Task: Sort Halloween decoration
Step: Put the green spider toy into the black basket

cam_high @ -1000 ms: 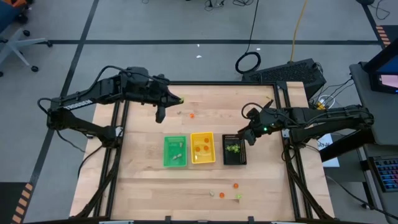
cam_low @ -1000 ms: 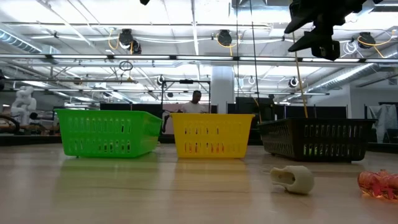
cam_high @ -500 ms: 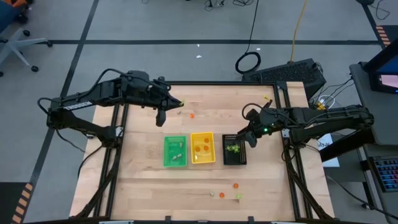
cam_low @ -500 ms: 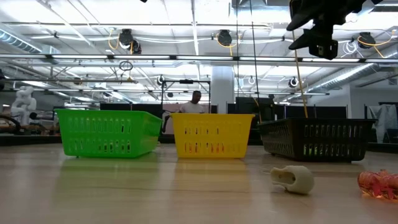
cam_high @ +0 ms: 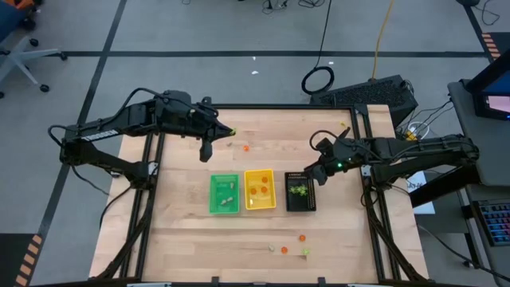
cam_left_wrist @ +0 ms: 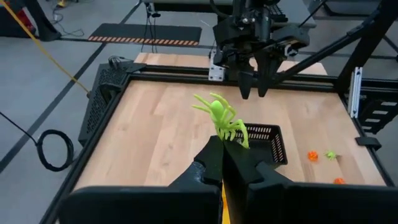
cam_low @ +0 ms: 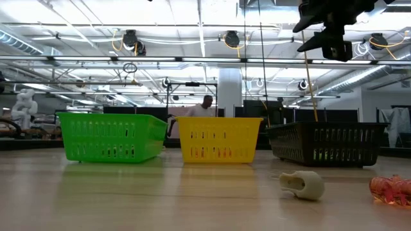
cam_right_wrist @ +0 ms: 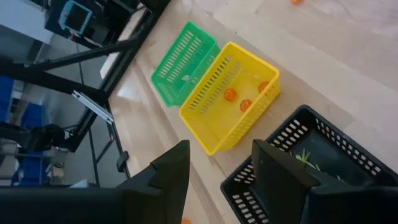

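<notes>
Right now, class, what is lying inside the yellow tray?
Inside the yellow tray, the high view shows a few small orange trinkets; the right wrist view shows three of them clearly. In the low view the tray's slotted wall hides its floor, so the contents cannot be made out there.

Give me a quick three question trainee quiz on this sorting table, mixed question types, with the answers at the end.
1. True or false: the left gripper is shut on the yellow-green spider.
2. Multiple choice: the right gripper hangs over which tray? A) green tray B) yellow tray C) black tray
3. Fill in: seen from above, the trinkets in the yellow tray are coloured ____.

Key: 1 true; 2 C; 3 orange.
</notes>
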Controlling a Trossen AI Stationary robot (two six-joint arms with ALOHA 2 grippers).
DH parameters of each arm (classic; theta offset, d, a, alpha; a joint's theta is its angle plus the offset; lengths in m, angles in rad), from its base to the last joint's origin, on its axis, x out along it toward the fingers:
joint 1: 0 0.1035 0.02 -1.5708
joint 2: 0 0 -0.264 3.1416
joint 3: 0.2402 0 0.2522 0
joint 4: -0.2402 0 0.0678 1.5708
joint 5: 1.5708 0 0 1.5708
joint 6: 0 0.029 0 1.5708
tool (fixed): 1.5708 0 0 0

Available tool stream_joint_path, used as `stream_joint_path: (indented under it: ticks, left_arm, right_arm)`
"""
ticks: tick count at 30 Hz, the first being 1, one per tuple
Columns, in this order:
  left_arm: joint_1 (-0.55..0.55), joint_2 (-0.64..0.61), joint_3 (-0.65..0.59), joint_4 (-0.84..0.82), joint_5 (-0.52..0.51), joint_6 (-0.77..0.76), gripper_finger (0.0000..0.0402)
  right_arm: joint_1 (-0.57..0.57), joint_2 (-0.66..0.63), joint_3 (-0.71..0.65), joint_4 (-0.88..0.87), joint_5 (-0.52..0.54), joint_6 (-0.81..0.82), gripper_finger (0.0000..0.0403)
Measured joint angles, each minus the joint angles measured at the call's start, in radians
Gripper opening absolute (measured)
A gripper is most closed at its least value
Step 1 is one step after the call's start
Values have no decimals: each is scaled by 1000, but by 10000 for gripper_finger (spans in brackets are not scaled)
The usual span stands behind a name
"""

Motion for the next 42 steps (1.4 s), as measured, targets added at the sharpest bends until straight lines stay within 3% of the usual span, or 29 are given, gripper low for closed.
stream_joint_path:
  ticks: [11,22,31,42]
  left_arm:
    - [-28,11,0,-7,-89,148,0]
    - [-109,16,-1,-152,-170,152,0]
    - [-119,16,0,-162,-172,152,0]
    - [-119,16,0,-88,-144,150,0]
  right_arm:
    - [0,0,0,42,31,-144,162]
    - [0,0,0,42,31,-328,162]
    - [0,0,0,49,31,-346,162]
    - [0,12,0,439,47,-488,173]
